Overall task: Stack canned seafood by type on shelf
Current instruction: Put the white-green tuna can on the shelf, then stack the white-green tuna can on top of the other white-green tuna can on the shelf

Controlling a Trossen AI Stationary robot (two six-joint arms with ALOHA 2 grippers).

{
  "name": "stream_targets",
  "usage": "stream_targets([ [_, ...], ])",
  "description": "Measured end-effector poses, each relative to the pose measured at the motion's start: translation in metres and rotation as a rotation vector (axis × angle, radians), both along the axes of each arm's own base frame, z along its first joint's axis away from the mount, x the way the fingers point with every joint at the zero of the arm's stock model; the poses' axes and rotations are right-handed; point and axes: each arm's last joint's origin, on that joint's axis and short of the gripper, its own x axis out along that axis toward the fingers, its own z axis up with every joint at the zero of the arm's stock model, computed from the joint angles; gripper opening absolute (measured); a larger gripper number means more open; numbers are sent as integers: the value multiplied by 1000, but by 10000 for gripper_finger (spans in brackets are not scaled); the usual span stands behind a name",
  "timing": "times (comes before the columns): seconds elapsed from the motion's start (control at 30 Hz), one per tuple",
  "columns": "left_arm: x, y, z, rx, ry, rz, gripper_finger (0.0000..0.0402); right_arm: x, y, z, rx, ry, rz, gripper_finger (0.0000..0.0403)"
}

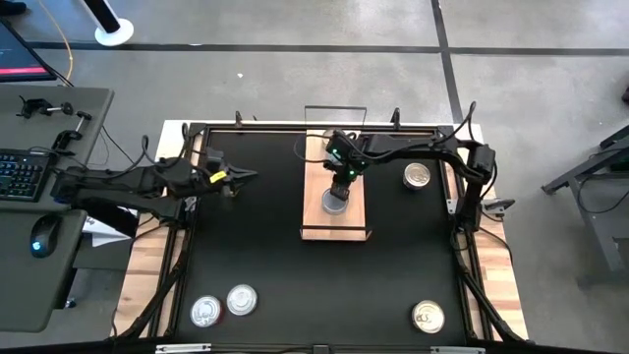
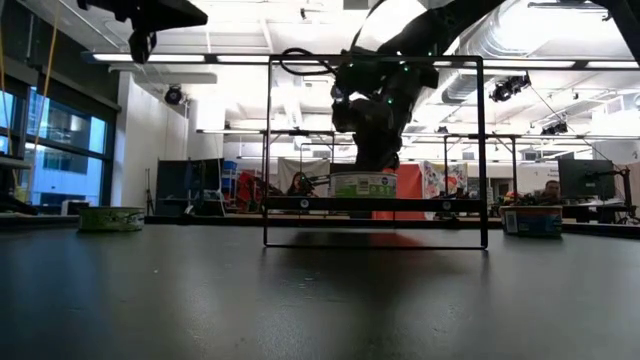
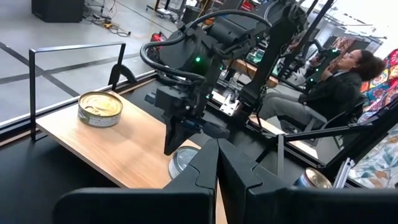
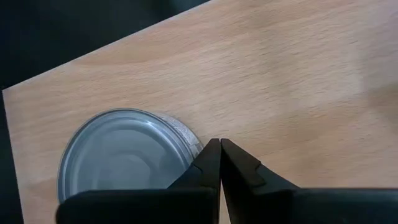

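The shelf [image 1: 316, 221] is a light-wood plank with black wire rails in the middle of the black table. A silver-lidded tin [image 4: 121, 155] stands on it near its middle, also seen in the high view [image 1: 336, 204]. A gold-lidded tin [image 3: 99, 108] sits at the shelf's far end. My right gripper [image 4: 219, 144] is shut, slanting down over the shelf, its tips right at the silver tin's rim. My left gripper [image 3: 217, 146] is shut on nothing and hovers level over the table's left part [image 1: 246, 176]. My right gripper's shut fingertips [image 4: 211, 152] stand at the silver tin's rim [image 4: 191, 138], coming down at a slant from above. I cannot tell whether they touch the tin. The tin sits flat on the shelf, lid up.
More tins lie on the table: one right of the shelf [image 1: 417, 176], two at the near left [image 1: 207, 312] [image 1: 242, 300], one at the near right [image 1: 428, 317]. A person [image 3: 348, 81] sits beyond the table's right side.
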Motion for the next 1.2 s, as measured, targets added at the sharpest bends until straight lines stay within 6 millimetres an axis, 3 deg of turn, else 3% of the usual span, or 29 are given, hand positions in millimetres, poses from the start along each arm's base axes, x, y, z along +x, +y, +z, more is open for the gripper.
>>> stream_targets([
  [0.67, 24, -8, -18, -40, 121, -106, 0, 9, 43, -1, 47, 19, 131, 0],
  [0.9, 30, -21, -23, -44, 160, -206, 0, 3, 39, 1, 31, 70, 149, 0],
  [1.07, 23, -41, -26, -90, 201, -384, 0, -4, 20, 30, -55, 40, 116, 0],
  [1.2, 9, -65, -41, -163, 363, -450, 0, -15, 4, 54, -85, -22, 70, 0],
])
